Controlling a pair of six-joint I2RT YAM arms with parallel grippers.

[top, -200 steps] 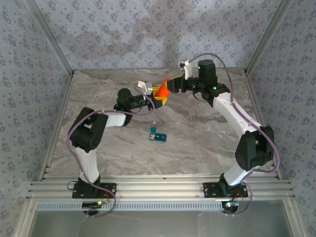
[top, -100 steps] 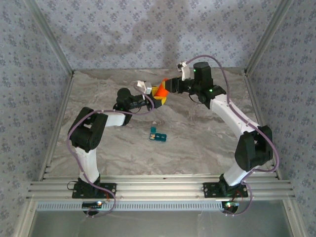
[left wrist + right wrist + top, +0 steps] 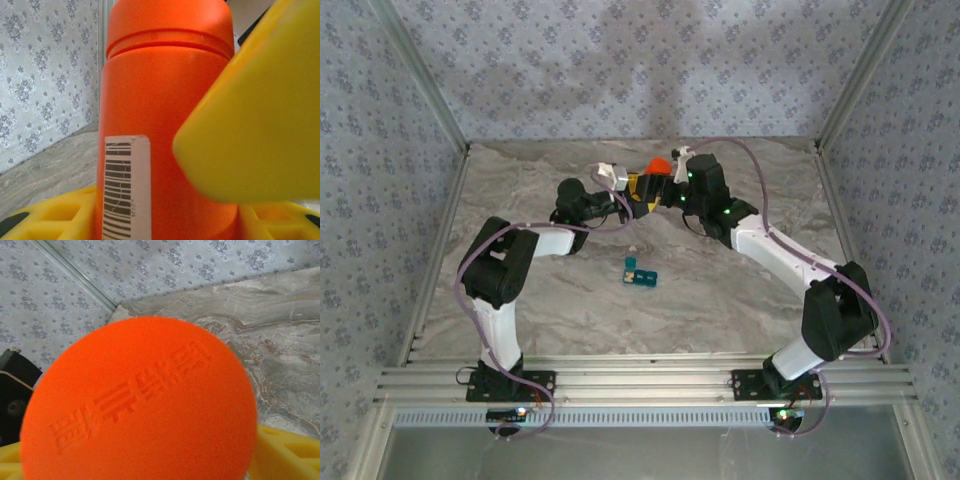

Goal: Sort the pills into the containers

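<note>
- Far back on the table (image 3: 740, 290), the two arms meet at an orange bottle (image 3: 660, 164).
- The left gripper (image 3: 634, 191) reaches in from the left and has hold of the bottle. In the left wrist view the bottle sits right between its two yellow fingers (image 3: 50, 215), one on each side, about half way open.
- That view shows the bottle very close. It has a round orange cap (image 3: 170, 22) on top and a white label (image 3: 125, 185) with black bars on its side.
- A big blurry yellow piece is in front of the bottle on the right side of that view. I cannot tell what it belongs to.
- The right gripper (image 3: 670, 182) comes in from the right, just beside the cap.
- The right wrist view looks straight at the flat top of the cap, which has raised marks on it. A yellow finger (image 3: 285, 450) pokes out at each side of the cap. I cannot tell if they squeeze the cap or only sit next to it.
- The containers (image 3: 640, 273), a little teal-blue strip, lie flat near the middle of the table. They are closer to the arm bases and well apart from both grippers and the bottle. Nothing touches them.
- The strip is too small to tell if its lids are up or down.
- Blue flowery walls (image 3: 570, 70) stand around the table.
</note>
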